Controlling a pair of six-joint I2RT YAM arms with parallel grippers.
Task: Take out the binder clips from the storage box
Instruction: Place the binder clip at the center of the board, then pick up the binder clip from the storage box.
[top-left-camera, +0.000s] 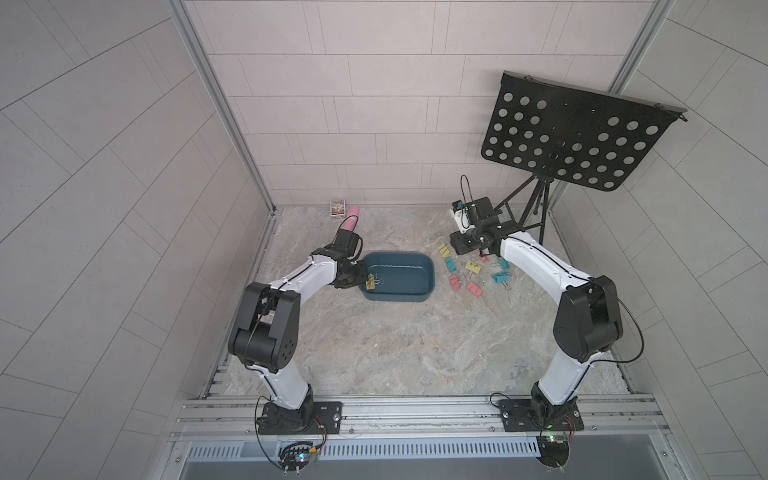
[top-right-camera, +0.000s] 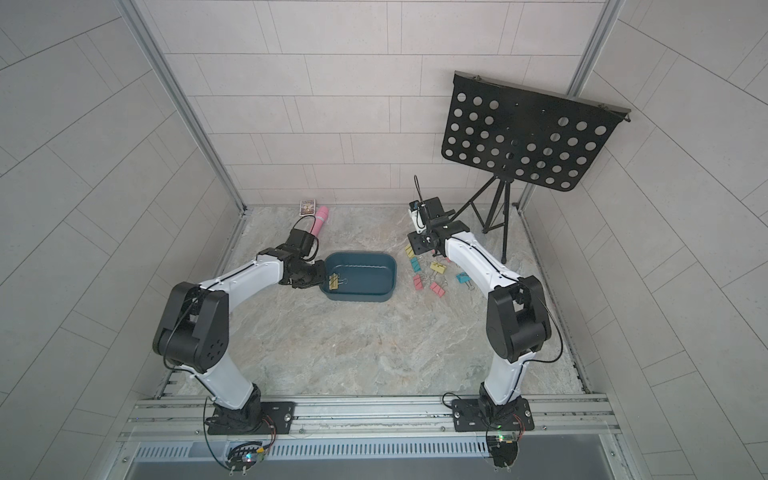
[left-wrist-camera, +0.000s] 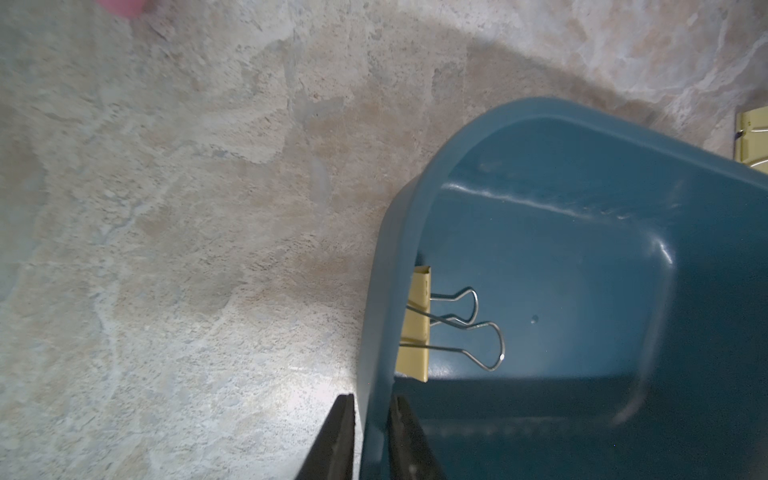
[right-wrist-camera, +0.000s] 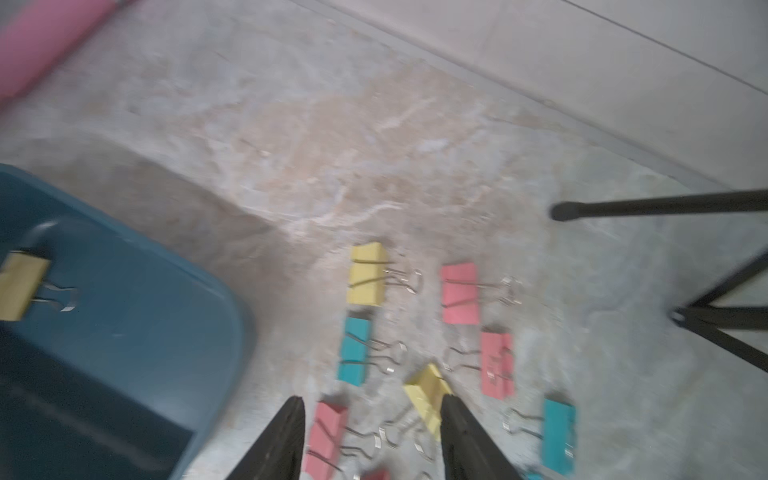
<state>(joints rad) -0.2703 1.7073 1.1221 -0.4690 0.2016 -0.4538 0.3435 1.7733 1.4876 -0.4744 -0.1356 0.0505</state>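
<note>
Binder clips (top-left-camera: 472, 267) in pink, yellow and teal lie scattered on the marbled grey-beige tabletop (top-left-camera: 415, 353) just beside the storage box (top-left-camera: 399, 276). They lie off its short end away from the left gripper (left-wrist-camera: 372, 401), wire handles pointing various ways. We see one yellow clip (left-wrist-camera: 415, 328) at the box's opposite short wall, handles pointing inward along the box's long axis; clamped or merely leaning, we cannot tell. The left gripper pinches that same wall beside it. The right gripper (right-wrist-camera: 374, 403) hovers above the scattered clips, jaws apart, holding nothing. Behind the box lie a printed card box (top-left-camera: 337, 208), its print too small to read, and a pink stick (top-left-camera: 351, 218). Pale tiled walls (top-left-camera: 353, 104) enclose the table; a black perforated music stand (top-left-camera: 577, 133) rises well past the box's clip-side end.
</note>
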